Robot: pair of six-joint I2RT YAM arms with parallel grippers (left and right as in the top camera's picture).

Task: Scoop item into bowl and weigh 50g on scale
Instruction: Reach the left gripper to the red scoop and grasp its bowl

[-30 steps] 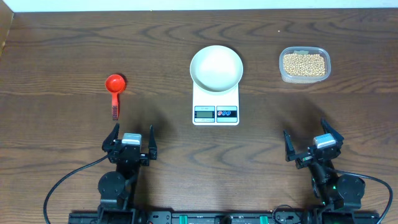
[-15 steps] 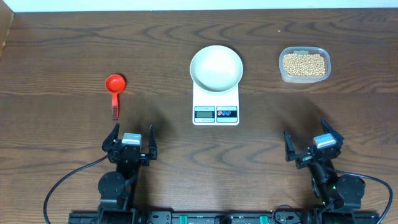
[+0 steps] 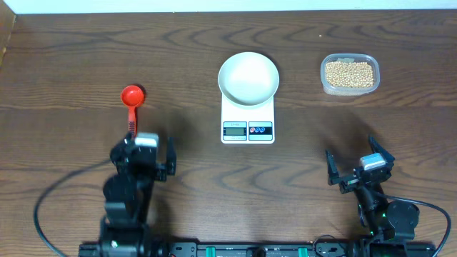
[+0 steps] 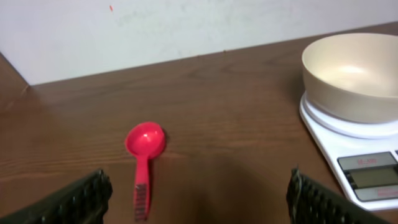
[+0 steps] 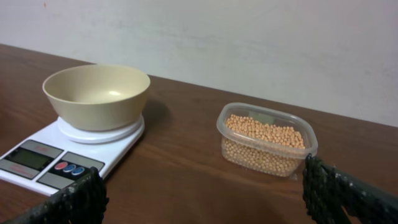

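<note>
The red plastic scoop [image 3: 131, 108] lay on the dark brown wooden table [image 3: 64, 57], just ahead of the left gripper [image 3: 147, 146]; its jaws stood wide apart and held nothing. The scoop's long axis ran almost straight away from that gripper, round cup at the far end and ribbed handle end nearest. In the left wrist view the scoop [image 4: 143, 165] sat between the two fingers but left of the midline of the left gripper [image 4: 199, 196]. By my reading, the coming grasp called for a small shift to the left and a reach forward, closing across the handle's narrow width.

The right gripper [image 3: 355, 163] was well apart from the scoop, across the table; its jaws were likewise spread and empty. It faced the clear rounded-rectangular plastic tub [image 3: 350, 91], far on the right side, holding the small round tan-yellow beans [image 3: 348, 73]. So the left arm was plainly the nearer one for the scoop.

The round white smooth bowl [image 3: 248, 77] sat on the platform of the small flat white rectangular kitchen scale [image 3: 247, 114], mid-table between scoop and tub; the bowl looked empty, so I judged no scooping done yet.
</note>
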